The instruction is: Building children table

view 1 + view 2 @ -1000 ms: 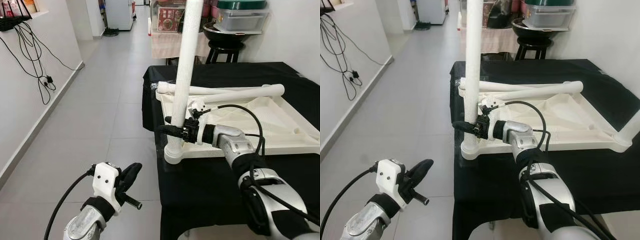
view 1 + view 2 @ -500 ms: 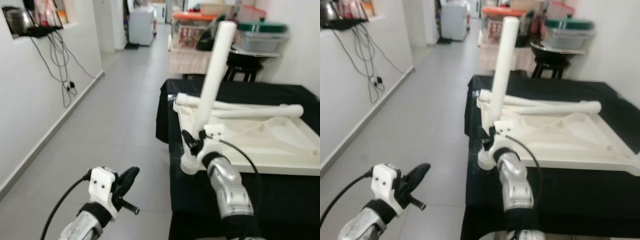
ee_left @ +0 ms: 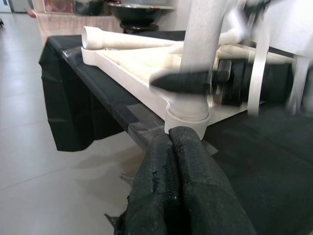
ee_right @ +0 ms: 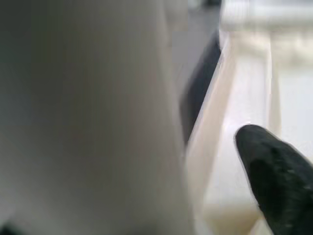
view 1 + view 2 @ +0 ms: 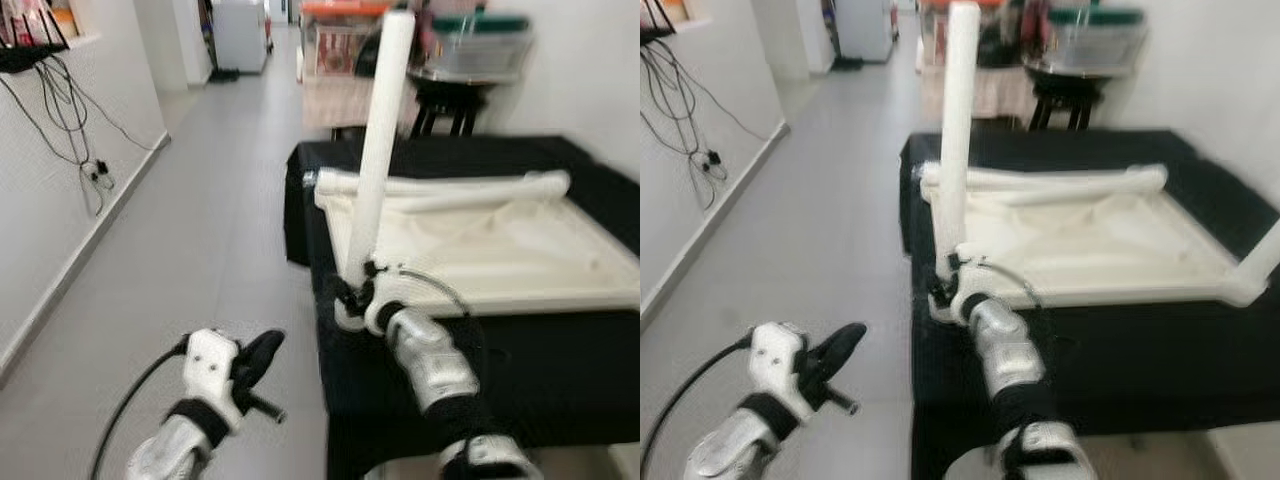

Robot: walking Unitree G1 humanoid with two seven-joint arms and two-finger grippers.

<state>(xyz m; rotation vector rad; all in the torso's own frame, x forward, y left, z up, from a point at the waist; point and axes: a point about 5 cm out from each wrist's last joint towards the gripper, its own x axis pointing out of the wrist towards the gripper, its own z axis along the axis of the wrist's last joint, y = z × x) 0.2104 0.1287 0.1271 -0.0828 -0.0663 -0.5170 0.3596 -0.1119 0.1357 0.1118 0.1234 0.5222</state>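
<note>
Table leg [image 5: 380, 150] stands upright, its lower part between the right gripper's open fingers, left gripper [image 5: 262, 352] pressed together at 7 o'clock.

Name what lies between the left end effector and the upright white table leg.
In the left eye view, bare grey floor separates the left end effector from the table leg; the black cloth's edge hangs beside it.

silver arms | white wrist mounts | black cables | black left claw [image 5: 262, 352]
</note>
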